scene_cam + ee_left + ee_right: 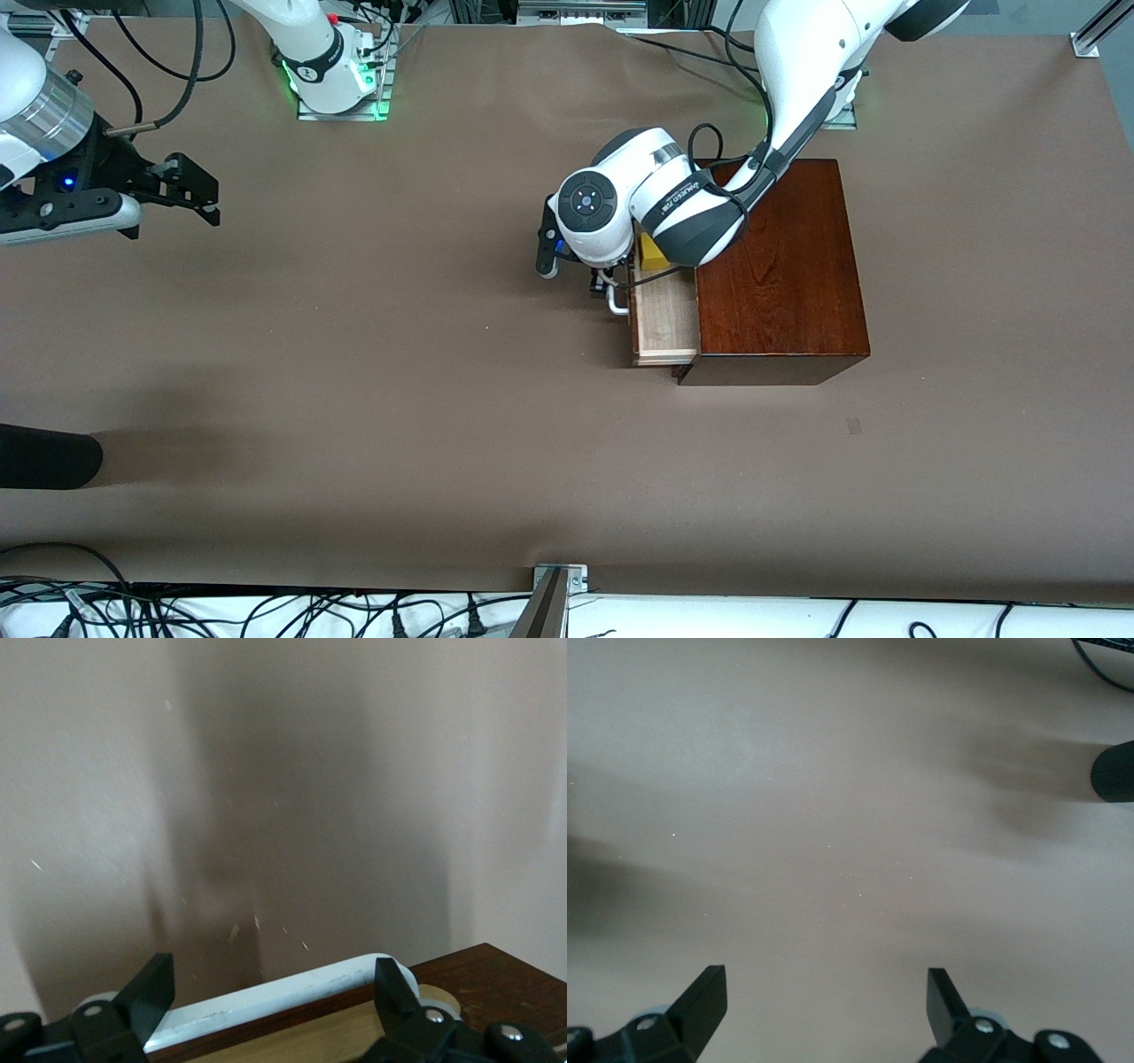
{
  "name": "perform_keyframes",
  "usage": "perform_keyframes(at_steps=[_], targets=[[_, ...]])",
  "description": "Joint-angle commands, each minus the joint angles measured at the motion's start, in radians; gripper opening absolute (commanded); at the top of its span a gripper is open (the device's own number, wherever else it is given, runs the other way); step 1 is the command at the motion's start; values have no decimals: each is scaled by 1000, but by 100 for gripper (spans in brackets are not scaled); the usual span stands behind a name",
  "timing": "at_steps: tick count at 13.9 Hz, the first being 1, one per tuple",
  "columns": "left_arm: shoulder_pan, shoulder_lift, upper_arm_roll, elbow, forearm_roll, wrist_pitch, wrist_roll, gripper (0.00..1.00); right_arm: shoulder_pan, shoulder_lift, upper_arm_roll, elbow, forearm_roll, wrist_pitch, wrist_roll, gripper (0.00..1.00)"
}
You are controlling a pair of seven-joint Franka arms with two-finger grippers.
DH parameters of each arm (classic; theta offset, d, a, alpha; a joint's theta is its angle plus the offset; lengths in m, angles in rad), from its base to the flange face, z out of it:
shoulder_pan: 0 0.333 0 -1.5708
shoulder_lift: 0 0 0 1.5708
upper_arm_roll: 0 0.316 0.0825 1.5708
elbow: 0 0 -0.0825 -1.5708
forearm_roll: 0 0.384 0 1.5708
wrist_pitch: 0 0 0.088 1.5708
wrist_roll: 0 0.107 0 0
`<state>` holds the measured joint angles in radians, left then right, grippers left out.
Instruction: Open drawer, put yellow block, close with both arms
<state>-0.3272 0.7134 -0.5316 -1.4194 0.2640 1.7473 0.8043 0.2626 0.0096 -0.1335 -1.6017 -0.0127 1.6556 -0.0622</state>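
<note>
The glossy dark-brown wooden box point(780, 266) stands toward the left arm's end of the table. Its drawer point(666, 323) is partly pulled out toward the right arm's end and shows its pale wood tray. The yellow block point(653, 254) lies in the drawer, partly hidden under the left arm. My left gripper point(608, 285) is open at the white handle point(617, 306). In the left wrist view the handle point(283, 997) lies between the spread fingers point(152, 985) of the left gripper point(271, 974). My right gripper point(190, 190) is open and empty, waiting over bare table point(824, 981).
A black rounded object point(44, 456) lies at the right arm's end of the table, nearer the front camera; it also shows in the right wrist view point(1112, 771). Cables and a metal bracket point(558, 580) line the table's front edge.
</note>
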Motion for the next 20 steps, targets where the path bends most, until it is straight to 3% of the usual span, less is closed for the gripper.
perform_keyframes(at_steps=[1,6,11,17,20], targets=[[65,-42,4,-13,21,-123,38,100,-3,4,-35,14,3,-19,-16,100],[119,-57,2,-13,21,-198,62,100,1,4,-31,14,-1,-8,-18,100],[120,-107,-7,-3,12,-186,49,100,1,3,-29,14,0,-13,-18,100],[161,-278,7,88,3,-195,-22,100,1,4,-31,14,2,7,-16,100],[218,-319,21,174,3,-314,-19,100,1,7,-31,14,2,9,-16,100]])
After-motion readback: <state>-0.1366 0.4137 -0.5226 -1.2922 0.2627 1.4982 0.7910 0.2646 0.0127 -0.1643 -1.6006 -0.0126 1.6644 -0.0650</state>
